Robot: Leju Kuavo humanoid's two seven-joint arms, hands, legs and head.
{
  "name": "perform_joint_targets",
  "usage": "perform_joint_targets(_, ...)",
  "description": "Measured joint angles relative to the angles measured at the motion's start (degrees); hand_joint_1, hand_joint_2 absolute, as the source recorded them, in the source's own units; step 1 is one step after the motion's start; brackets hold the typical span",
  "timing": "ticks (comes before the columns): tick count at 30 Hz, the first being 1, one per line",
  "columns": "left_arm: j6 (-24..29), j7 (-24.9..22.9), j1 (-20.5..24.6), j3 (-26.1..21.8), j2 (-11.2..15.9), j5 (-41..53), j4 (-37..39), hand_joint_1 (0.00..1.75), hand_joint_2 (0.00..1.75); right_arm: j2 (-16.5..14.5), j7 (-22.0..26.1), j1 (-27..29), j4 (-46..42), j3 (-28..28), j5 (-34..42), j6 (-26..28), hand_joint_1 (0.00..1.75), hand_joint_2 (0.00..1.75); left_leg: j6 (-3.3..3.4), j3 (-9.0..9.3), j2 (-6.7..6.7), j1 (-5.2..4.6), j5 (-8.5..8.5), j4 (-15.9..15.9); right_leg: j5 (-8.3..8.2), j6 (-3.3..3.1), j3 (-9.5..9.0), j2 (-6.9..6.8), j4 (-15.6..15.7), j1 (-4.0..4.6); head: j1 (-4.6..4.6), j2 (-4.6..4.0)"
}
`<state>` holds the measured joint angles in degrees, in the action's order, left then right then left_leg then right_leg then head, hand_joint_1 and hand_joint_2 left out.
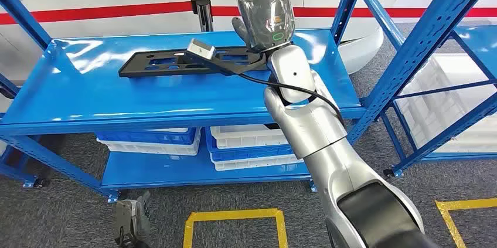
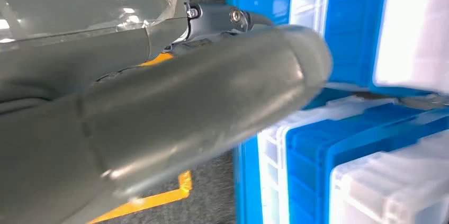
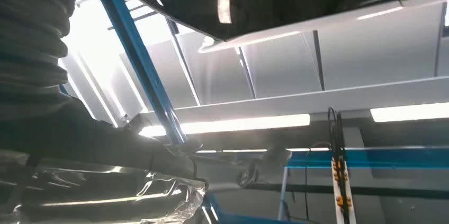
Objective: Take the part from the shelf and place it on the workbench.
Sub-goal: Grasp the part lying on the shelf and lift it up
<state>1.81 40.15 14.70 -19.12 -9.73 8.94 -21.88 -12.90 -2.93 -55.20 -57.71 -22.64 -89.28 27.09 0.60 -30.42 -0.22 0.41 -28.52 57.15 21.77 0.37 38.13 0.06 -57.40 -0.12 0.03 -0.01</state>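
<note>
The part (image 1: 170,63) is a long flat black plate with cut-outs, lying on the top board of the blue shelf (image 1: 88,95). My right hand (image 1: 265,10) is raised over the plate's right end, its back toward the head camera, fingers spread and pointing up and away, with nothing in them. The right forearm crosses the shelf's front edge. In the right wrist view the hand (image 3: 47,91) is a dark mass at the side, with ceiling lights beyond it. My left hand (image 1: 132,218) hangs low near the floor, and its thick grey thumb (image 2: 174,113) lies straight and holds nothing.
White and blue bins (image 1: 246,145) sit on the shelf's lower board. A blue upright (image 1: 347,2) stands just right of my raised hand. A second blue rack (image 1: 445,84) with a white bin stands at the right. Yellow tape squares (image 1: 234,218) mark the grey floor.
</note>
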Motion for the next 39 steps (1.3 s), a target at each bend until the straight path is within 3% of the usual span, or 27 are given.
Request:
perform_joint_targets(2, 0.0, 0.0, 0.0, 0.0, 0.0, 0.0, -0.1, 0.0, 0.0, 0.0, 0.0, 0.0, 0.0, 0.0, 0.0, 0.0, 0.0, 1.75, -0.29, 0.05, 0.04, 0.2, -0.33, 0.3, 0.22, -0.39, -0.39, 0.12, 0.0, -0.23, -0.02, -0.01)
perform_joint_targets(4, 0.0, 0.0, 0.1, 0.0, 0.0, 0.0, -0.2, 0.0, 0.0, -0.2, 0.0, -0.2, 0.0, 0.0, 0.0, 0.2, 0.0, 1.75, -0.82, -1.36, 0.07, 0.54, -0.83, 3.2, 0.79, -1.22, -1.25, 0.33, 0.0, -0.54, -0.1, -0.01)
perform_joint_targets(6, 0.1, 0.0, 0.0, 0.0, 0.0, -0.2, -0.3, 0.0, 0.0, -0.4, 0.2, -0.3, 0.2, 0.0, 0.1, 0.5, 0.0, 1.75, -1.35, -5.46, 0.07, 0.72, -2.19, 9.6, 1.57, -1.88, -2.11, 0.46, 0.0, -0.52, -0.18, -0.01)
perform_joint_targets(8, 0.1, 0.0, -0.2, 0.0, 0.0, -0.4, -0.3, 0.0, 0.0, -0.5, 0.4, -0.1, 0.6, 0.0, 0.4, 0.7, 0.0, 1.75, -1.76, -9.85, 0.08, 0.79, -4.08, 14.4, 2.48, -2.12, -2.99, 0.64, 0.0, -0.35, -0.2, -0.01)
perform_joint_targets(9, 0.2, 0.0, -0.4, 0.0, 0.1, -0.5, -0.3, 0.0, 0.0, -0.5, 0.4, 0.0, 0.9, 0.0, 0.5, 0.8, 0.0, 1.75, -1.8, -11.02, 0.09, 0.79, -3.95, 14.4, 2.99, -2.11, -3.56, 0.77, 0.0, -0.28, -0.21, -0.01)
perform_joint_targets(10, 0.2, 0.0, -0.5, 0.0, 0.1, -0.6, -0.3, 0.0, 0.0, -0.5, 0.5, 0.1, 1.0, 0.0, 0.6, 0.8, 0.0, 1.75, -1.7, -11.19, 0.08, 0.78, -2.55, 12.7, 3.52, -2.07, -4.25, 0.88, 0.0, -0.22, -0.21, 0.0)
perform_joint_targets(12, 0.4, 0.0, -0.6, 0.1, 0.2, -0.9, -0.3, 0.0, 0.0, -0.5, 0.5, 0.1, 1.2, 0.0, 0.7, 0.9, 0.0, 1.75, -1.06, -9.46, 0.08, 0.66, 2.92, 5.8, 4.66, -1.86, -5.85, 1.01, 0.1, -0.11, -0.14, 0.0)
perform_joint_targets(14, 0.6, 0.0, -0.6, 0.2, 0.3, -1.0, -0.4, 0.0, 0.0, -0.5, 0.6, 0.1, 1.4, 0.0, 0.8, 1.0, 0.0, 1.75, -0.18, -7.81, 0.08, 0.17, 6.19, 0.9, 5.46, -1.41, -6.89, 1.06, 0.4, -0.04, -0.04, -0.01)
perform_joint_targets(16, 0.6, 0.0, -0.6, 0.3, 0.3, -1.1, -0.5, 0.0, 0.0, -0.4, 0.6, 0.1, 1.4, 0.2, 0.9, 1.2, 0.0, 1.75, 0.7, -7.07, 0.09, -0.41, 6.21, -0.2, 5.74, -0.81, -7.52, 1.06, 0.6, 0.2, -0.08, -0.01)
perform_joint_targets(18, 0.7, 0.0, -0.6, 0.3, 0.3, -1.1, -0.5, 0.0, 0.0, -0.4, 0.6, 0.2, 1.4, 0.4, 0.9, 1.4, 0.0, 1.75, 1.48, -5.78, 0.1, -0.33, 6.25, -1.1, 6.01, -0.26, -7.36, 0.91, -0.4, 0.39, -0.17, -0.01)
perform_joint_targets(19, 0.7, 0.0, -0.5, 0.3, 0.3, -1.1, -0.5, 0.0, 0.0, -0.4, 0.6, 0.1, 1.4, 0.5, 0.9, 1.5, 0.0, 1.75, 1.82, -5.13, 0.11, -0.22, 6.16, -1.3, 6.21, -0.07, -6.39, 0.81, -2.2, 0.36, -0.17, -0.01)
perform_joint_targets(21, 0.7, 0.0, -0.5, 0.4, 0.3, -1.1, -0.5, 0.0, 0.0, -0.3, 0.6, 0.1, 1.4, 0.7, 0.9, 1.6, 0.0, 1.75, 2.31, -4.1, 0.08, -0.08, 5.73, -1.7, 7.24, 0.19, -2.38, 0.65, -8.8, 0.09, -0.14, -0.01)
perform_joint_targets(23, 0.7, 0.0, -0.5, 0.5, 0.3, -1.1, -0.4, 0.0, 0.0, 0.0, 0.6, 0.5, 1.5, 0.9, 1.0, 1.6, 0.0, 1.75, 2.42, -3.38, 0.01, -0.08, 5.04, -1.7, 9.03, 0.26, 2.26, 0.64, -14.7, -0.13, -0.13, -0.01)
perform_joint_targets(24, 0.8, 0.0, -0.5, 0.6, 0.3, -1.0, -0.3, 0.0, 0.0, 0.1, 0.7, 0.8, 1.5, 0.9, 1.1, 1.6, 0.0, 1.75, 2.33, -2.95, -0.07, -0.07, 4.66, -1.6, 9.4, 0.43, 3.72, 0.63, -15.6, -0.27, -0.12, -0.01)
perform_joint_targets(25, 1.0, -0.3, -0.5, 0.7, 0.3, -0.9, 0.0, 0.0, 0.0, 0.2, 0.7, 0.9, 1.5, 0.9, 1.3, 1.6, 0.0, 1.75, 2.2, -2.49, -0.15, -0.06, 4.27, -1.6, 8.8, 0.82, 4.18, 0.6, -14.4, -0.43, -0.12, -0.01)
perform_joint_targets(26, 1.3, -1.4, -0.4, 0.7, 0.3, -0.7, 0.6, 0.0, 0.0, 0.2, 0.8, 0.9, 1.5, 0.9, 1.6, 1.6, 0.0, 1.75, 1.99, -1.95, -0.23, -0.03, 3.79, -1.5, 7.0, 1.45, 3.65, 0.52, -11.3, -0.65, -0.12, -0.01)
perform_joint_targets(27, 1.6, -3.6, -0.3, 0.8, 0.4, -0.3, 1.3, 0.0, 0.0, 0.2, 1.0, 0.9, 1.5, 0.9, 2.0, 1.6, 0.0, 1.75, 1.72, -1.45, -0.3, -0.01, 3.28, -1.5, 4.37, 2.19, 2.55, 0.37, -7.1, -0.86, -0.1, -0.01)
perform_joint_targets(28, 2.2, -7.1, -0.2, 0.8, 0.4, 0.1, 2.3, 0.0, 0.0, 0.3, 1.1, 0.9, 1.5, 0.9, 2.5, 1.6, 0.0, 1.75, 1.37, -1.0, -0.35, -0.07, 2.71, -1.3, 2.17, 2.45, 1.59, 0.18, -3.3, -0.91, -0.08, -0.01)
perform_joint_targets(30, 3.4, -16.2, -0.5, 0.9, 0.7, 0.5, 4.3, 0.0, 0.0, 0.5, 1.4, 0.8, 1.5, 0.8, 3.6, 1.6, 0.0, 1.75, 0.59, -0.56, -0.33, -0.19, 1.78, -1.0, -0.35, 1.73, 0.15, -0.06, 0.5, -0.75, -0.08, -0.01)
perform_joint_targets(32, 5.7, -25.7, -1.8, 0.8, 1.2, 0.8, 6.0, 0.0, 0.0, 0.5, 1.8, 0.8, 1.5, 0.8, 4.8, 1.7, 0.0, 1.75, 0.36, -0.36, -0.11, -0.19, 1.2, -0.8, -0.64, 0.68, -0.49, 0.08, 0.6, -0.8, -0.22, 0.0)
perform_joint_targets(34, 7.9, -31.8, -3.6, 0.8, 1.8, 1.3, 7.3, 0.0, 0.0, 0.5, 2.0, 0.6, 1.5, 0.7, 5.7, 1.7, 0.0, 1.75, 0.88, -0.03, 0.18, -0.02, 0.86, -0.7, -0.8, 0.48, -0.71, 0.42, 0.7, -0.94, -0.44, 0.0)
perform_joint_targets(37, 9.0, -34.5, -5.3, 0.8, 2.4, 2.0, 8.4, 0.0, 0.0, 0.4, 2.1, 0.3, 1.5, 0.5, 6.2, 1.7, 0.0, 1.75, 1.32, 0.39, 0.39, 0.16, 0.68, -1.3, -0.48, 0.3, -0.73, 0.68, 0.7, -0.71, -0.57, -0.01)
perform_joint_targets(39, 10.6, -39.4, -5.8, 1.1, 2.8, 3.9, 9.0, 0.0, 0.0, 0.3, 2.3, 0.3, 1.5, 0.1, 6.7, 1.8, 0.0, 1.75, 1.38, 0.55, 0.41, 0.2, 0.5, -1.7, -0.26, 0.07, -0.77, 0.65, 0.7, -0.63, -0.57, -0.01)
